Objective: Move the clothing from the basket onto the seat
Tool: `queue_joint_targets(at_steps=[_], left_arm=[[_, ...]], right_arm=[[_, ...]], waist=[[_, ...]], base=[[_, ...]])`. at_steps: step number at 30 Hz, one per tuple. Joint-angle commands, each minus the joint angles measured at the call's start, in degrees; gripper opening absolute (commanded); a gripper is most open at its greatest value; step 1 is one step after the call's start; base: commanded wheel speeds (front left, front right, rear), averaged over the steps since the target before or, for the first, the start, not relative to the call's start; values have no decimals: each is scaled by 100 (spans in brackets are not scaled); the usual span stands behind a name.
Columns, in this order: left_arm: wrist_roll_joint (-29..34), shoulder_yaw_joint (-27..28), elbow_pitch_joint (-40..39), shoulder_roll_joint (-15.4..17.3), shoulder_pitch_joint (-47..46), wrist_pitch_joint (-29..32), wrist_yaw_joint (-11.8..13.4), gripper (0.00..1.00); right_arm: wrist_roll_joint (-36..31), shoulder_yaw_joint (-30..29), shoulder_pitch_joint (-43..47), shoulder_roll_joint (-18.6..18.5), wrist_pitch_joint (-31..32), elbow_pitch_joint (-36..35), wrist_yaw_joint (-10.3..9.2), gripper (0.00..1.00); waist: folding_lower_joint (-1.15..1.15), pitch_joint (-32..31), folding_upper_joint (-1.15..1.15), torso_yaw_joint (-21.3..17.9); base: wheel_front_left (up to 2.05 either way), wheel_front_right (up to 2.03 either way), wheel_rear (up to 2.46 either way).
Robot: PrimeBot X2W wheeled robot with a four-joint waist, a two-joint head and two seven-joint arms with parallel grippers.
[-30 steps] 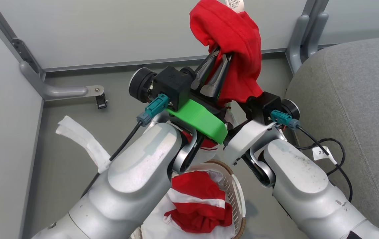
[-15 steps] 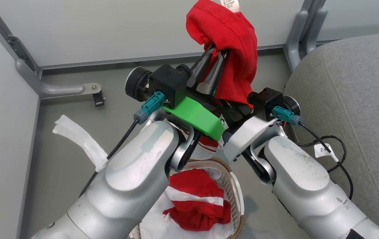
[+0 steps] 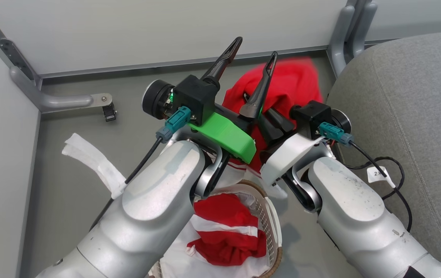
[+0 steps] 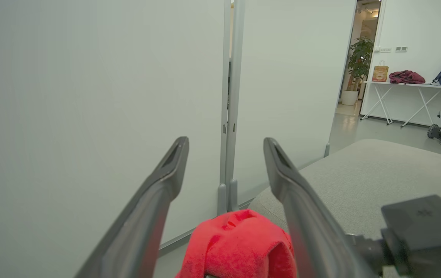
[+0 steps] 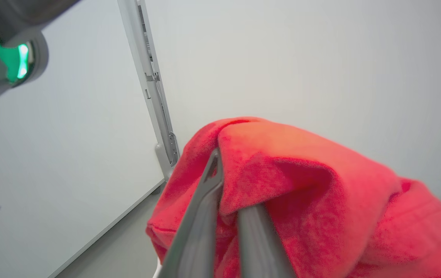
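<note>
1. Head view: looks down past two silver arms onto a basket (image 3: pixel 272 216) at the bottom edge, with a grey seat (image 3: pixel 405 96) filling the right side.
2. At centre, left gripper (image 3: pixel 255 47): stands wide open, fingers splayed in a V, grips nothing. In the left wrist view, frames bare wall, with a red garment (image 4: pixel 239 247) bunched low between the finger bases; cannot tell whether cloth brushes them.
3. Beside it, right gripper (image 5: pixel 228 200): pinches shut on a fold of that red garment. In the right wrist view, shows cloth draped over both fingers and spilling to the right.
4. Held piece: hangs in the air above the floor, just beside the seat's near edge, not yet over the cushion. Looks blurred in the head view.
5. Striped garment (image 3: pixel 228 227), red with white bands: lies crumpled in the basket on a white liner (image 3: pixel 178 262).
6. Visible part of the seat: carries no clothing.
7. Progress, as a judgement: sits somewhere short of halfway. One piece lifted clear of the basket and carried by the right gripper alone, nothing delivered.
8. Left to do, probably: swing the held piece right over the seat and let go, then reach back for the striped garment. Cannot tell whether more lies beneath it.
</note>
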Motion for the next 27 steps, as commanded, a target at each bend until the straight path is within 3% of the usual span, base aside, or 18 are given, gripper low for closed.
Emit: queue_joint_targets(at_steps=[1, 7, 13, 27], left_arm=[[62, 21, 19, 8, -12, -2, -37, 100], [90, 47, 76, 8, 0, -2, -24, 100], [166, 71, 254, 7, 53, -3, -45, 100], [480, 228, 619, 12, 259, -2, -213, 100]], right_arm=[[-47, -21, 61, -22, -12, -31, -4, 0], [-68, -70, 59, -23, -11, -62, -4, 0], [-85, -174, 128, -23, -11, -135, -4, 0], [-111, -375, 335, -18, -11, -455, -4, 0]], waist=[[0, 3, 0, -4], [0, 22, 0, -94], [0, 41, 0, -423], [0, 194, 0, -1941]], base=[[0, 0, 0], [0, 0, 0], [0, 0, 0], [0, 0, 0]])
